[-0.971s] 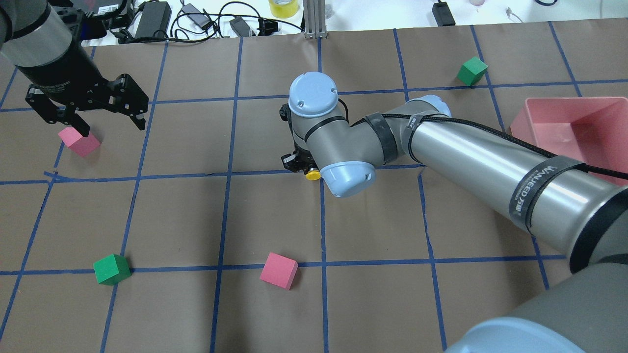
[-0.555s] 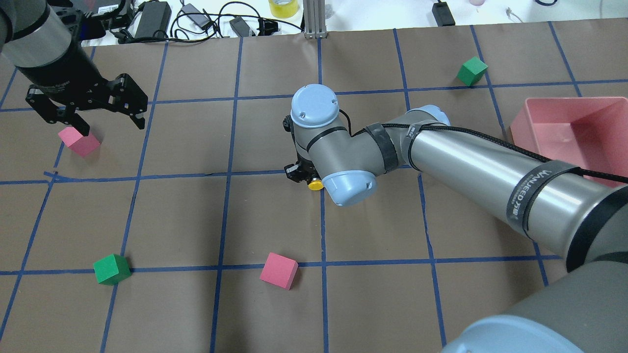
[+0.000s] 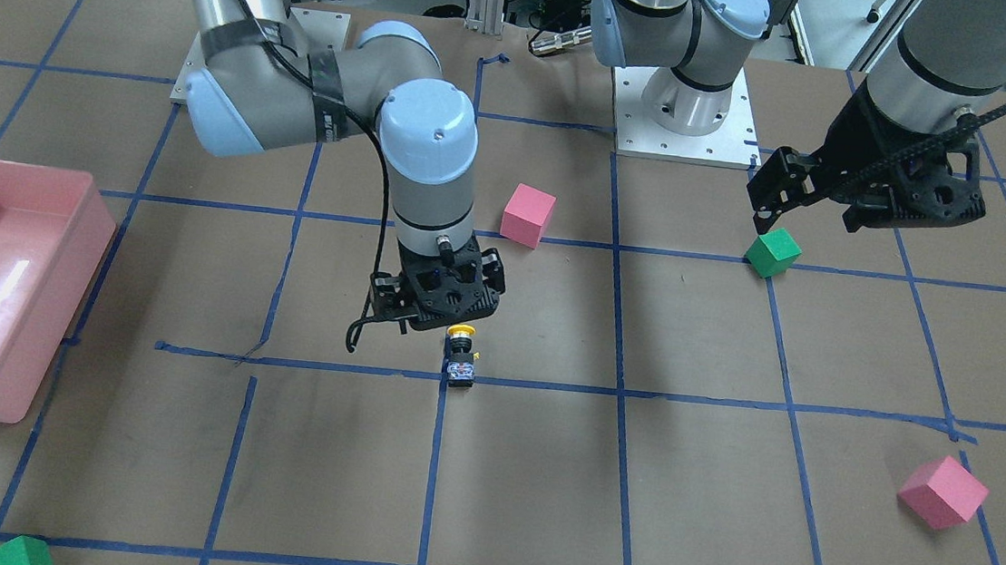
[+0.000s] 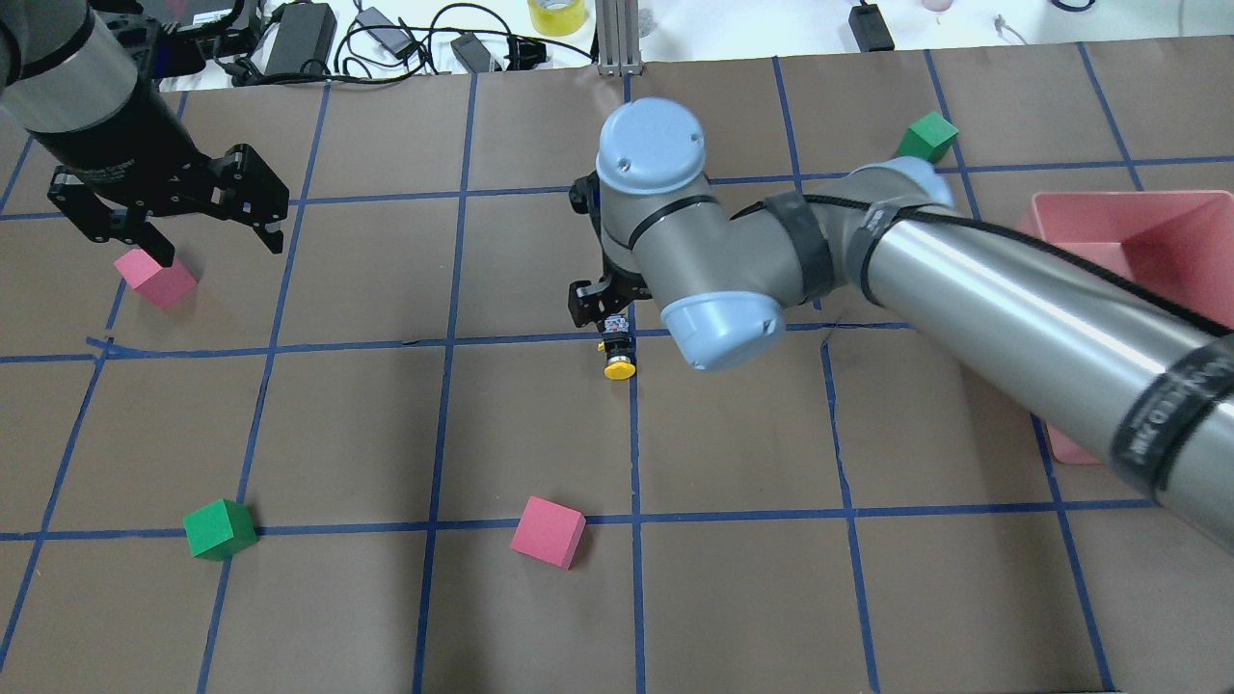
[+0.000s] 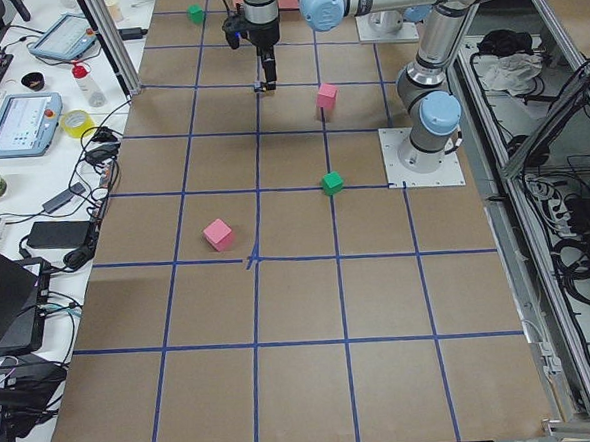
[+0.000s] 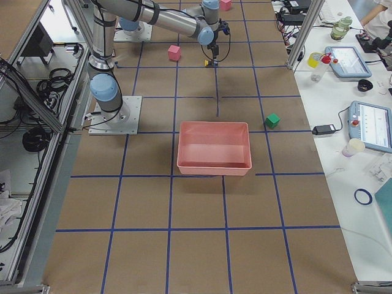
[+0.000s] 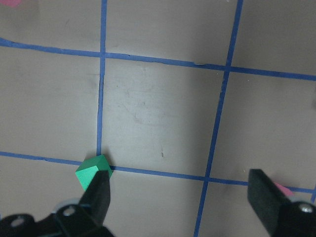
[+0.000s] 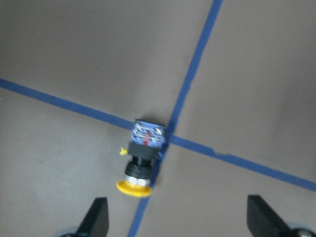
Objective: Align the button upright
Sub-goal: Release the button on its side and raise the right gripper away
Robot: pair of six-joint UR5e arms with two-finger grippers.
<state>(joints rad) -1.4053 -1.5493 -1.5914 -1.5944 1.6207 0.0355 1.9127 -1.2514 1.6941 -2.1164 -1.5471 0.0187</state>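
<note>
The button [image 4: 615, 349] lies on its side at a blue tape crossing, yellow cap toward the robot and white/blue base away. It also shows in the front view [image 3: 461, 357] and in the right wrist view [image 8: 140, 157]. My right gripper [image 3: 435, 310] hangs open just above it on the far side, not touching, with its fingers [image 8: 97, 217] apart at the bottom of the wrist view. My left gripper [image 4: 166, 239] is open and empty, high over the table's left part; its fingers [image 7: 98, 193] frame bare table.
A pink cube [image 4: 155, 278] lies far left, with a green cube [image 4: 220, 529] and a pink cube [image 4: 548, 532] nearer the robot. Another green cube [image 4: 928, 138] is far right. A pink bin [image 4: 1126, 253] stands at the right edge. Cables lie along the far edge.
My right arm has lifted and drawn back from the button. The button, earlier half hidden at the gripper, now lies free with its cap slightly nearer the robot. The left arm has not moved.
</note>
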